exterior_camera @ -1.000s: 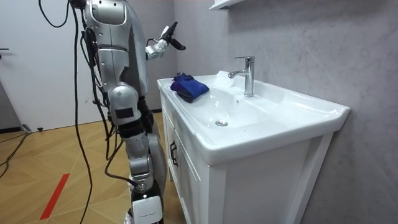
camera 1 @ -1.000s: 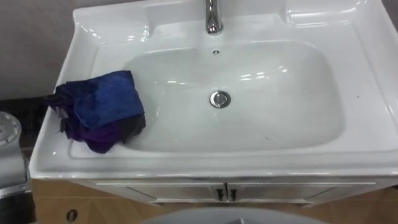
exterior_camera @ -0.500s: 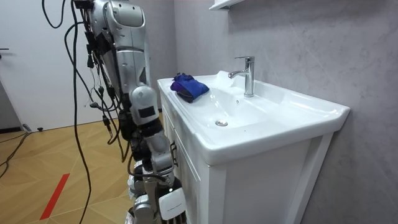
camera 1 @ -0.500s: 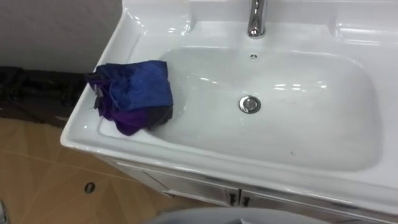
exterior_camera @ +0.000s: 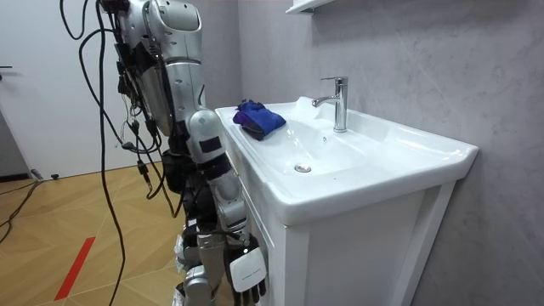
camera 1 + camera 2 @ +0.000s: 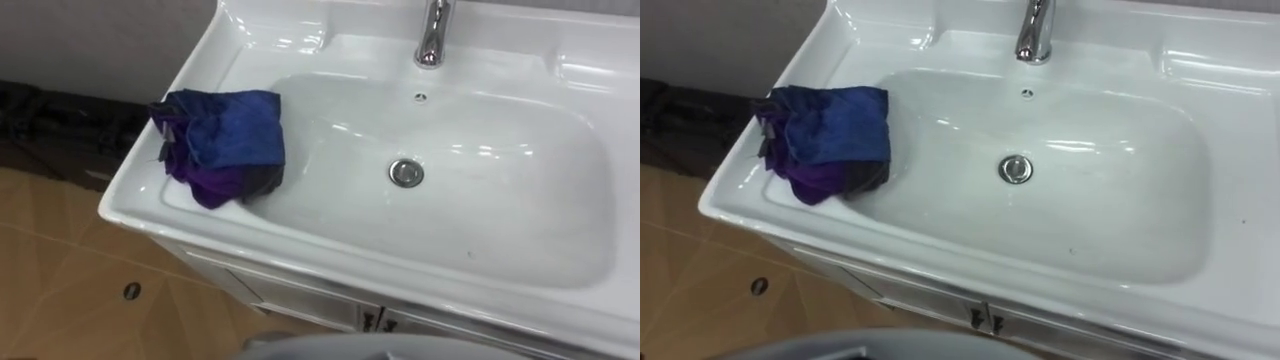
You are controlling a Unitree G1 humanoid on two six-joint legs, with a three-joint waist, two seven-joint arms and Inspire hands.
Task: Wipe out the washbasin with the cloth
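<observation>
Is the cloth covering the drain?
No, the cloth lies at the left edge of the basin, well apart from the drain.

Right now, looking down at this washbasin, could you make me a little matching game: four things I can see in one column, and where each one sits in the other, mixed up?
Things:
1. blue and purple cloth
2. tap
3. drain
4. cabinet handles

Places:
A. at the bottom of the basin
B. below the basin's front edge
C. bunched on the basin's left rim, hanging a little way inside
D. upright at the back edge

Pairs: 1-C, 2-D, 3-A, 4-B
</observation>
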